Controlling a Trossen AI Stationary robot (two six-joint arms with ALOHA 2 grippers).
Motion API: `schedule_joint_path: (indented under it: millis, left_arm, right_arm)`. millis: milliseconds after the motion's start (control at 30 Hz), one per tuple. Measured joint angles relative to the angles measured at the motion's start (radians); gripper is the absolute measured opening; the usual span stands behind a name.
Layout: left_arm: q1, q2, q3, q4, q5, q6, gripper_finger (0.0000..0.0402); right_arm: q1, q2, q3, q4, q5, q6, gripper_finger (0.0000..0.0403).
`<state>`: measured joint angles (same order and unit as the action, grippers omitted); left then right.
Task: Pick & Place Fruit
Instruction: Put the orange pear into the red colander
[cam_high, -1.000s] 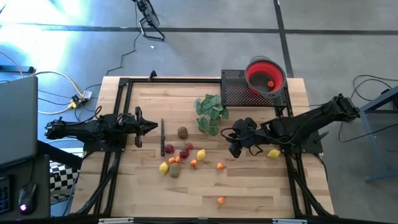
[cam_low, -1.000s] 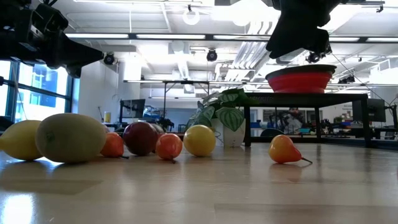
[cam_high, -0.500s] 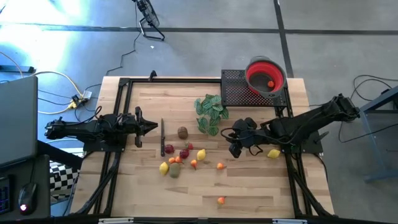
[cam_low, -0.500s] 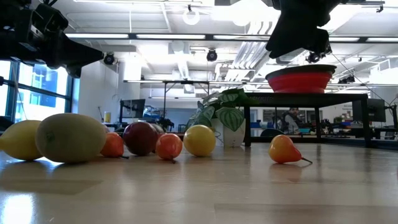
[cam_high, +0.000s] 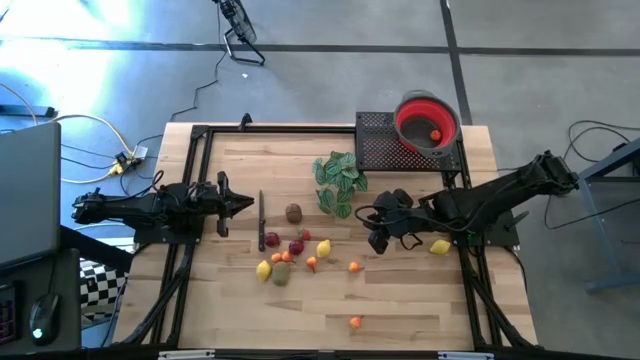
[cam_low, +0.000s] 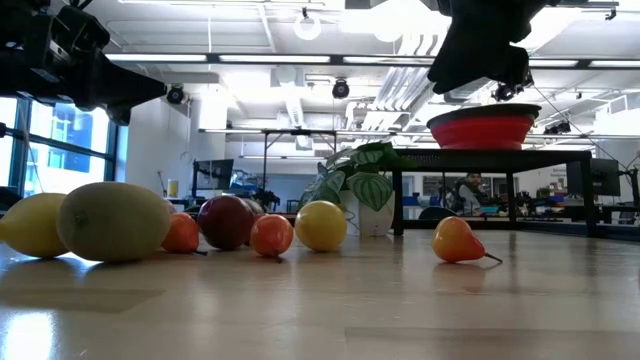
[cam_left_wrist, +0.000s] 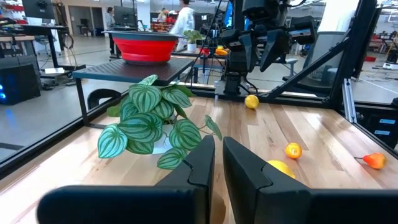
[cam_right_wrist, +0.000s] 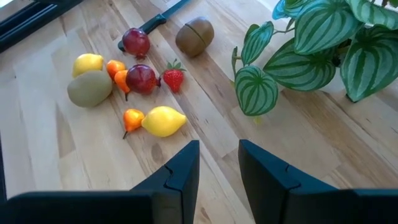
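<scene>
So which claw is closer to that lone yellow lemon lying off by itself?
The right claw. It hovers beside the lone lemon, which lies under the right arm. The left claw sits across the table, beyond the fruit cluster.

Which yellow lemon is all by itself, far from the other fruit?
The lemon lying under the right arm, beside the table's right edge. The other two lemons sit in the fruit cluster mid-table.

The table (cam_high: 400, 300) is pale, smooth planked wood with a soft sheen. The fruit (cam_right_wrist: 163, 121) looks like glossy plastic. The bowl (cam_left_wrist: 143, 48) is matt red.
</scene>
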<state>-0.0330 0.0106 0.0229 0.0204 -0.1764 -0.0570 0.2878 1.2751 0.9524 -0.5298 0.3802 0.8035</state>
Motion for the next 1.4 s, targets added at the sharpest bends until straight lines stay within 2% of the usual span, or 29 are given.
schedule_joint_path:
  millis: [233, 467, 600, 833, 967, 1133, 1400]
  left_arm:
    - [0.000, 0.000, 0.000, 0.000, 0.000, 0.000, 0.0033]
    - [0.000, 0.000, 0.000, 0.000, 0.000, 0.000, 0.0033]
    - [0.000, 0.000, 0.000, 0.000, 0.000, 0.000, 0.0033]
    - [0.000, 0.000, 0.000, 0.000, -0.001, 0.000, 0.0033]
    - [0.000, 0.000, 0.000, 0.000, 0.000, 0.000, 0.0033]
    - [0.000, 0.000, 0.000, 0.000, 0.000, 0.000, 0.0033]
    - [0.000, 0.000, 0.000, 0.000, 0.000, 0.000, 0.0033]
  right_arm:
    - [0.000, 0.000, 0.000, 0.055, -0.073, -0.119, 0.0105]
    - [0.000, 0.000, 0.000, 0.133, -0.084, -0.222, 0.0108]
    - [0.002, 0.009, 0.000, 0.134, -0.084, -0.265, 0.0134]
    - [0.034, 0.027, 0.002, 0.133, -0.068, -0.312, 0.0219]
    - [0.048, 0.050, 0.003, 0.137, -0.075, -0.312, 0.0254]
    - [0.053, 0.075, 0.000, 0.162, -0.110, -0.312, 0.0266]
    - [0.053, 0.131, 0.000, 0.175, -0.154, -0.307, 0.0257]
